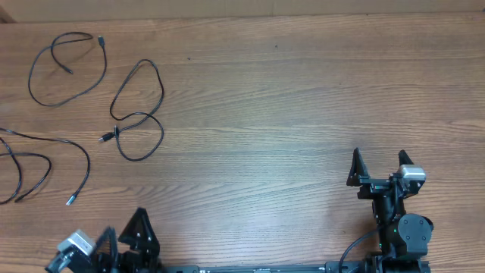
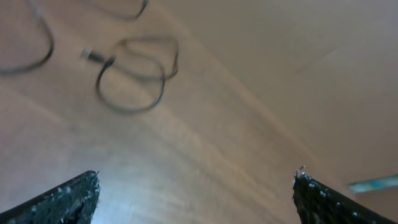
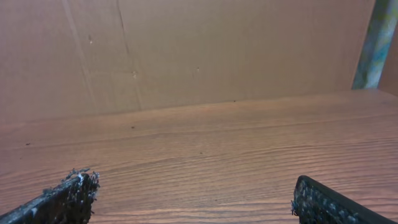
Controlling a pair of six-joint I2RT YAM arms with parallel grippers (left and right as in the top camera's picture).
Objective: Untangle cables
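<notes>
Three thin black cables lie apart on the left side of the wooden counter [image 1: 303, 91] — the far cable [image 1: 30, 80] in a loose ring, the middle cable [image 1: 117, 130] in a figure eight, the edge cable [image 1: 88, 161] running off the picture. The left hand [image 1: 123, 227] and the right hand [image 1: 379, 159] sit at the near edge — both wide open, holding nothing.

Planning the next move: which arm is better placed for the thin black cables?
Left. The thin black cables lie on the left, near the open left gripper; the right gripper sits far off.
</notes>
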